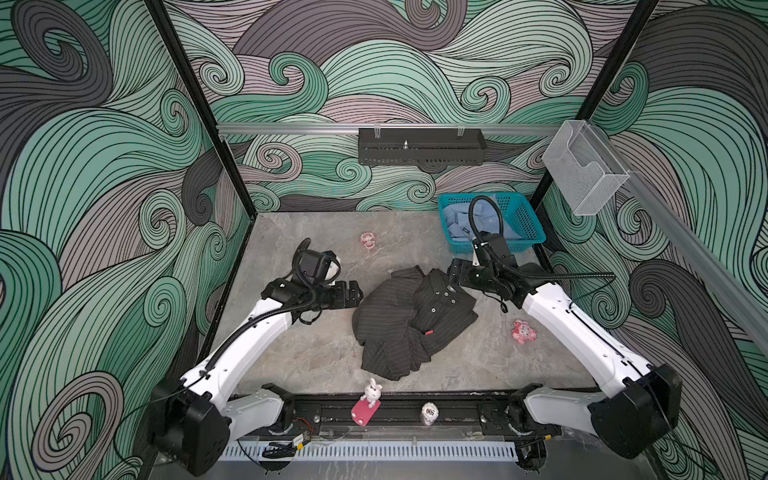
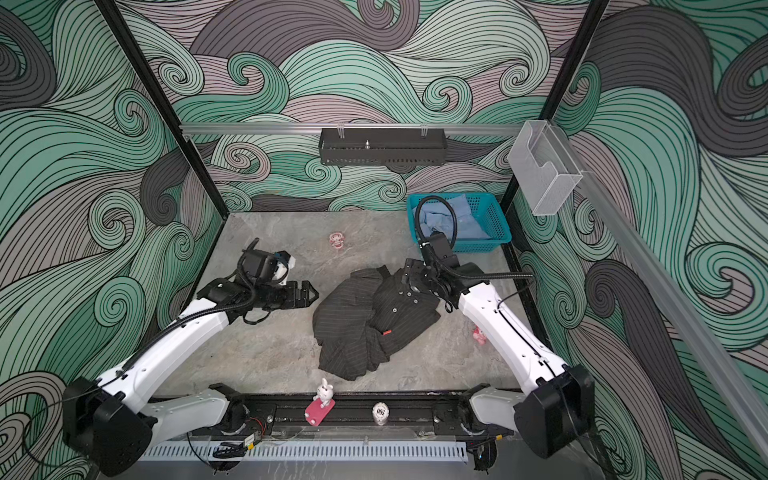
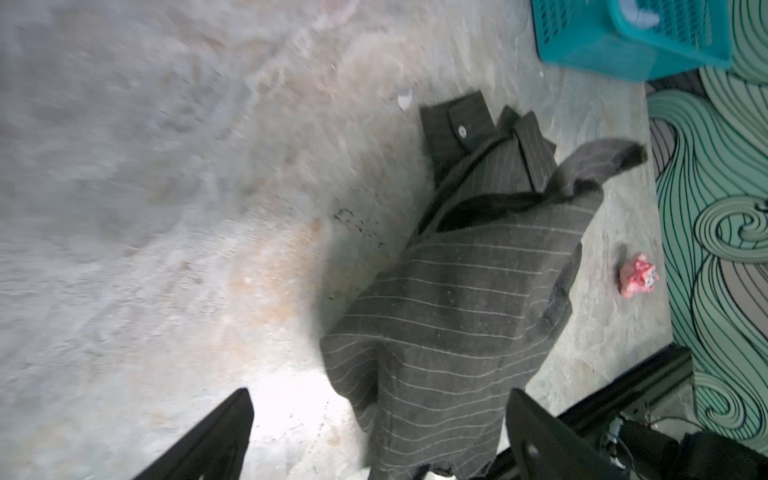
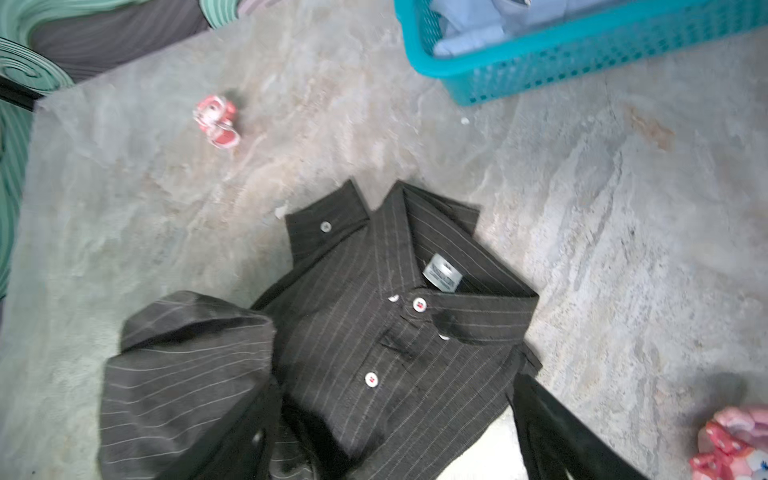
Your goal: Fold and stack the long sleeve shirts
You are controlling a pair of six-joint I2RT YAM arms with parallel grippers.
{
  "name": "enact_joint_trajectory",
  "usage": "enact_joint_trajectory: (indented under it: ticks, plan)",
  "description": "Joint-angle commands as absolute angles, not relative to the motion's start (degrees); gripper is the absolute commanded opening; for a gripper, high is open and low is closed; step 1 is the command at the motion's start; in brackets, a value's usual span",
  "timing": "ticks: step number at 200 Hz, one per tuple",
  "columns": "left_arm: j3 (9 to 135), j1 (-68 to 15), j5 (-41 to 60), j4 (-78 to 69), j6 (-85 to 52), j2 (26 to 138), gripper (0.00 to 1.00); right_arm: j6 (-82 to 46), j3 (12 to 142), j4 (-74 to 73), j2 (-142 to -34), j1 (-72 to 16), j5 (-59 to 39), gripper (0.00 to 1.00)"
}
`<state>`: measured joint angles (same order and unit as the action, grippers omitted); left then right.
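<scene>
Centrally, charcoal shirt (image 1: 399, 320) between left gripper (image 1: 356, 293) and right gripper (image 1: 452, 272), both wide, empty (blue shirt (image 1: 456, 222) in basket (image 1: 525, 222)).

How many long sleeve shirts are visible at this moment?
2. The dark pinstriped shirt lies crumpled on the middle of the table; the light blue shirt sits bunched in the teal basket at the far right corner. More could be hidden beneath it.
</scene>
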<state>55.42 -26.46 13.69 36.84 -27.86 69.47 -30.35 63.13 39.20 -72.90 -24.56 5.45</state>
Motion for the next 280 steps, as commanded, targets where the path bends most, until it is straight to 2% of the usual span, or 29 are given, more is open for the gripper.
enact_joint_trajectory:
  ticks: [1, 49, 70, 76, 86, 94, 107, 112, 123, 144, 178, 235, 253, 264, 273, 280]
  plan:
    - [59.0, -32.0, 17.1, 34.2, -31.8, 73.6, 0.99, -32.4, 61.0, 40.7, -72.7, -23.8, 4.5, 0.88]
    - [62.0, -39.9, 11.2, 31.6, -31.6, 81.1, 0.99, -33.7, 57.2, 38.6, -73.1, -22.1, 1.8, 0.89]
    - [66.0, -40.6, 7.7, 34.9, -30.1, 89.9, 0.98, -34.1, 57.0, 37.3, -75.0, -21.7, 1.0, 0.89]
    - [68.1, -40.6, 5.4, 37.5, -30.0, 92.3, 0.96, -34.3, 57.2, 36.8, -75.8, -21.8, 0.6, 0.89]
    - [70.7, -40.6, 1.1, 41.0, -29.4, 94.8, 0.86, -34.4, 57.9, 36.0, -77.6, -21.7, -0.4, 0.89]
    - [72.1, -40.3, -2.3, 42.8, -28.7, 95.2, 0.73, -34.5, 58.9, 35.7, -79.4, -21.7, -1.2, 0.89]
    - [73.1, -39.2, -6.2, 44.1, -27.4, 93.6, 0.39, -34.4, 61.3, 35.7, -83.0, -21.7, -2.6, 0.89]
    - [73.2, -38.3, -6.9, 44.3, -26.9, 92.4, 0.29, -34.4, 62.1, 35.8, -84.5, -21.8, -2.9, 0.90]
    - [73.3, -36.2, -7.0, 44.7, -25.0, 90.1, 0.17, -34.4, 64.5, 36.0, -87.7, -21.8, -3.4, 0.90]
    - [73.7, -32.1, -5.6, 47.4, -19.7, 86.6, 0.00, -34.0, 70.5, 37.3, -94.7, -21.8, -3.5, 0.90]
    - [72.8, -26.4, -0.4, 51.9, -11.3, 82.4, 0.00, -32.0, 83.6, 41.4, -107.2, -22.6, -2.3, 0.90]
    - [71.1, -20.8, -2.2, 52.3, -5.8, 77.0, 0.00, -30.6, 104.5, 53.0, -126.9, -24.1, 0.2, 0.89]
    - [70.7, -18.1, -3.6, 50.4, -4.6, 75.4, 0.00, -30.9, 105.3, 53.8, -128.8, -24.1, 0.5, 0.83]
    - [70.8, -16.6, -4.1, 48.9, -4.4, 74.7, 0.00, -30.9, 105.4, 54.3, -129.4, -24.0, 0.3, 0.77]
    - [71.0, -15.7, -4.6, 47.4, -4.3, 74.2, 0.00, -31.1, 105.2, 54.3, -129.2, -23.8, -0.1, 0.69]
    - [70.9, -15.2, -4.6, 45.9, -4.0, 74.0, 0.00, -31.0, 105.0, 54.3, -128.8, -23.7, -0.3, 0.56]
